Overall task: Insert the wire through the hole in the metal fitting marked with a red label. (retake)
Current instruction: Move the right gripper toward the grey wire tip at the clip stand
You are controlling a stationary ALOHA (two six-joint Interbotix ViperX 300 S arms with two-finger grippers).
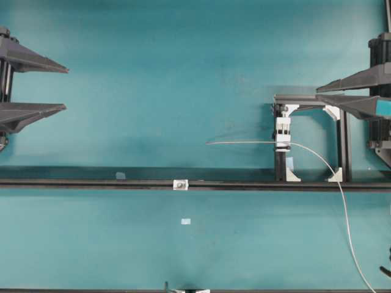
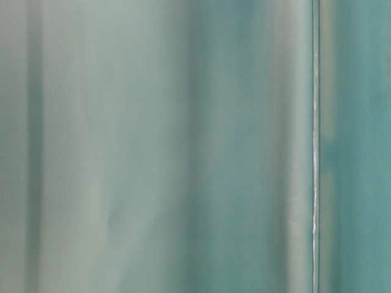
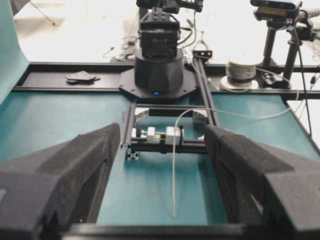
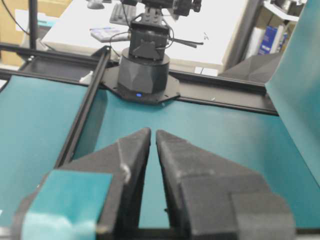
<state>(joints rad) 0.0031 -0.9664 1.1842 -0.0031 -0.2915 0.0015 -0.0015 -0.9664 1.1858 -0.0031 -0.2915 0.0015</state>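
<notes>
Both arms are parked at the edges of the teal table (image 1: 153, 85). The left gripper (image 1: 66, 88) sits at 9 o'clock in the overhead view, jaws spread wide with nothing between them. The right gripper (image 1: 319, 93) is at 3 o'clock, fingers nearly together with just a thin slit, holding nothing.

The wire (image 1: 244, 142) runs through the white clamp block (image 1: 282, 133), its straight tip pointing toward 9 o'clock, and the rest curves off to 5 o'clock. The metal fitting (image 1: 180, 184) sits on the black rail (image 1: 73, 183), around 7 o'clock from the wire tip and well apart from it. A small pale tape rectangle (image 1: 186, 221) lies at 6 o'clock from the fitting.
</notes>
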